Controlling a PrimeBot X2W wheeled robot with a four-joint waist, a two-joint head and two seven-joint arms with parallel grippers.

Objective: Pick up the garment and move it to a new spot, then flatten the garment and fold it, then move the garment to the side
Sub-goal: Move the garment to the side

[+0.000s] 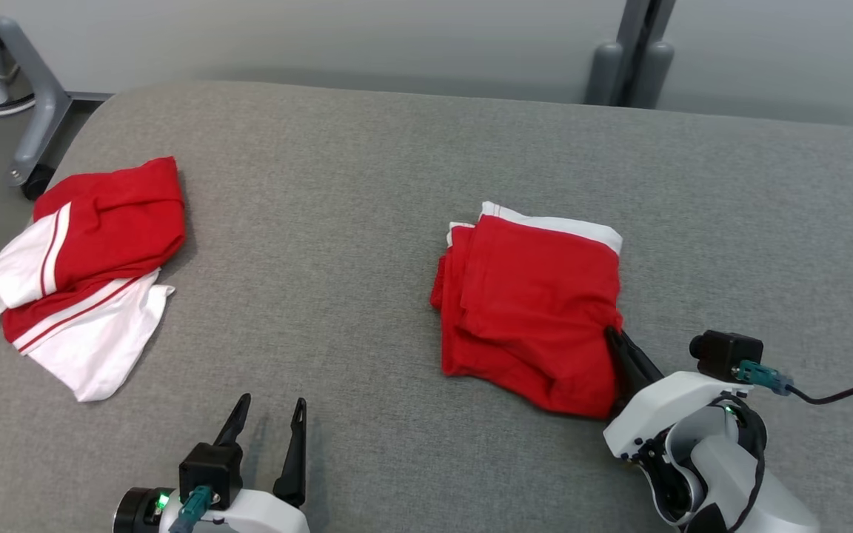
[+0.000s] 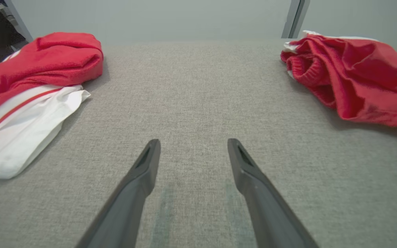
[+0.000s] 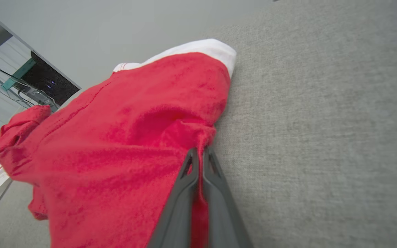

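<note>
- Head view: a folded red garment (image 1: pixel 530 303) with a white band along its far edge lies on the grey desk (image 1: pixel 367 222), right of the middle.
- The right pincer (image 1: pixel 610 333) meets the garment at its near right corner, where the dark fingers lie along the right edge and pinch the red cloth, their tips in plain view.
- Right wrist view: the two fingers are pressed together with a strip of red cloth clamped between them, and the cloth bunches into a ridge just at the tips.
- How many layers are caught is hard to say, perhaps only the top one.
- The rest of the garment lies on the desk.
- The left pincer (image 1: pixel 272 403) sits low at the near left, fingers apart and pointing away from the robot, holding nothing.
- Left wrist view: bare desk shows between its fingers, with the garment off to the right.
- Another garment (image 1: pixel 86 259), red and white with stripes, lies crumpled by the desk's left edge, well apart from the folded one and from both pincers.
- Beyond the desk stand a pale wall, a grey stand leg (image 1: pixel 34 111) on a castor at the upper left, and two grey posts (image 1: pixel 630 66) at the upper right.
- A black cable (image 1: pixel 841 392) leaves the right wrist toward the right edge.
</note>
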